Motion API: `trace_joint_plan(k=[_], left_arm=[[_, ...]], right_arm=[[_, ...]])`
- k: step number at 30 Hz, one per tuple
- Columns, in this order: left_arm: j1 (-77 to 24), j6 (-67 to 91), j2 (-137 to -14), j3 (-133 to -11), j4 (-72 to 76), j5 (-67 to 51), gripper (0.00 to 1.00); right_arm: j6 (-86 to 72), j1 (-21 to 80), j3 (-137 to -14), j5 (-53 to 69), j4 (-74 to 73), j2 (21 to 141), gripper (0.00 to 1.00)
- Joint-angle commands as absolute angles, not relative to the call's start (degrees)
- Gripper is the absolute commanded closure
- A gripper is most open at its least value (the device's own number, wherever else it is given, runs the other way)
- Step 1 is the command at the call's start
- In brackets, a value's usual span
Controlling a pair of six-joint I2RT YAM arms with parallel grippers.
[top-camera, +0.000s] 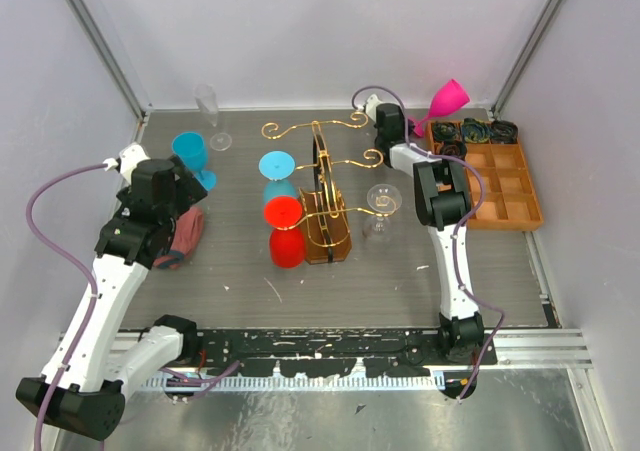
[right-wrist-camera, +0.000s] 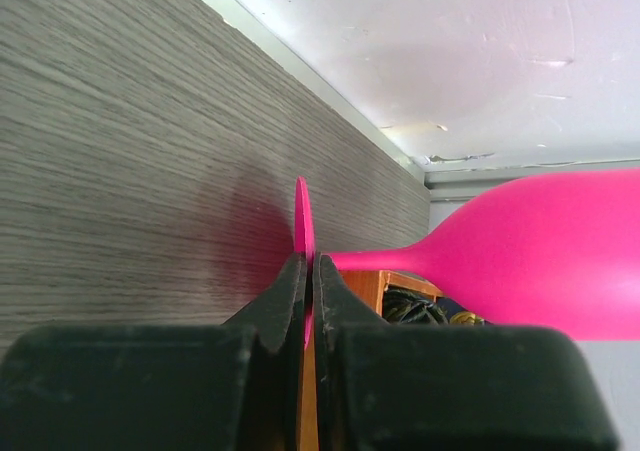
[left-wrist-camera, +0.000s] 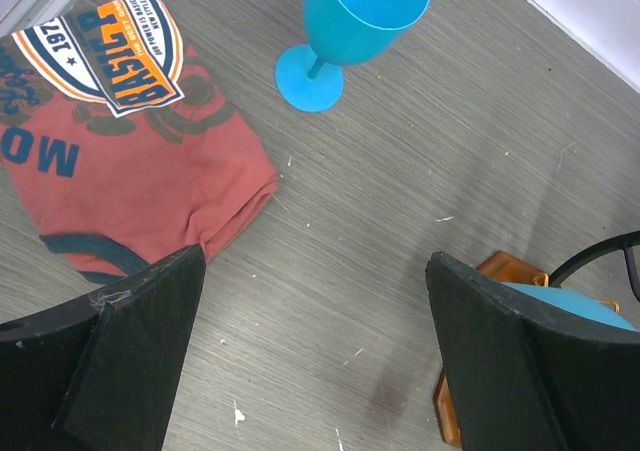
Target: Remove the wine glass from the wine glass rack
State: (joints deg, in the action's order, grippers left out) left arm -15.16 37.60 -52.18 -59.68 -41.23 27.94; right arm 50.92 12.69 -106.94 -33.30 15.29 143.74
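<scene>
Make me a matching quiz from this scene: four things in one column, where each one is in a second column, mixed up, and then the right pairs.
Things
1. pink wine glass
2. red wine glass
3. T-shirt
4. wooden tray

Places
A. crumpled on the table by the open left gripper
B. at the table's far right side
C. foot pinched in the shut right gripper
D. close against the left side of the wine glass rack

Pairs: 1-C, 2-D, 3-A, 4-B
</scene>
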Motion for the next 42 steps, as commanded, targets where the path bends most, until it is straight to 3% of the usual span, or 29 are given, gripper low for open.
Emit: trace_joint_plan(k=[1, 21, 24, 29, 42], left_arm=[[-15.15, 38.12, -51.93, -58.16, -38.94, 28.23, 0.02], [-15.15, 38.14, -51.28, -57.66, -39.85, 29.27, 0.02], [-15.12, 38.23, -51.40, -57.57, -39.74, 29.17, 0.02], [-15.19, 38.23, -51.70, -57.48, -39.64, 29.59, 0.02], [-15.14, 38.01, -51.01, -57.40, -39.99, 30.07, 0.02]], right_arm=[[50.80, 13.48, -104.72, -31.35, 14.99, 143.94, 0.99], [46.27, 16.55, -103.77, -24.12, 2.74, 144.30, 0.99], [45.66, 16.80, -104.08, -23.28, 1.40, 144.45, 0.94], [45.42, 17.08, -104.63, -23.12, -0.16, 144.43, 0.76], [39.94, 17.05, -100.99, -13.25, -5.22, 140.39, 0.64]])
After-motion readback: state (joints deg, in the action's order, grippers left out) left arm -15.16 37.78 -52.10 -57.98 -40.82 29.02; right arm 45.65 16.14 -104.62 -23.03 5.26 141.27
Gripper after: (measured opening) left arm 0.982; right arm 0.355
